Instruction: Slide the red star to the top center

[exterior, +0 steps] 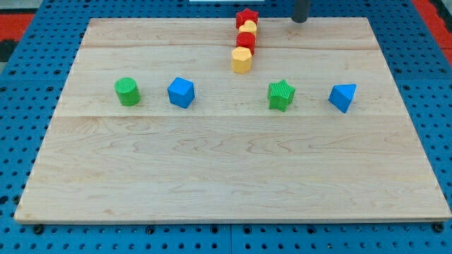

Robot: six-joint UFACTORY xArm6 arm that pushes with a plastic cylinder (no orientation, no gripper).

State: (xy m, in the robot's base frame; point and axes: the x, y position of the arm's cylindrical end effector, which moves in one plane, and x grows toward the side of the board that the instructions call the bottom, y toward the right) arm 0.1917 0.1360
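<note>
The red star [246, 16] sits at the top edge of the wooden board [233, 169], near the top centre. It heads a short line of touching blocks running down: a yellow block [249, 28], a red round block [246, 40] and a yellow hexagon [241, 61]. My tip [300, 20] is at the view's top, to the right of the red star and apart from it.
A green cylinder [128, 92] and a blue cube [181, 92] lie left of centre. A green star [281, 95] and a blue wedge-shaped block [342, 97] lie right of centre. Blue pegboard surrounds the board.
</note>
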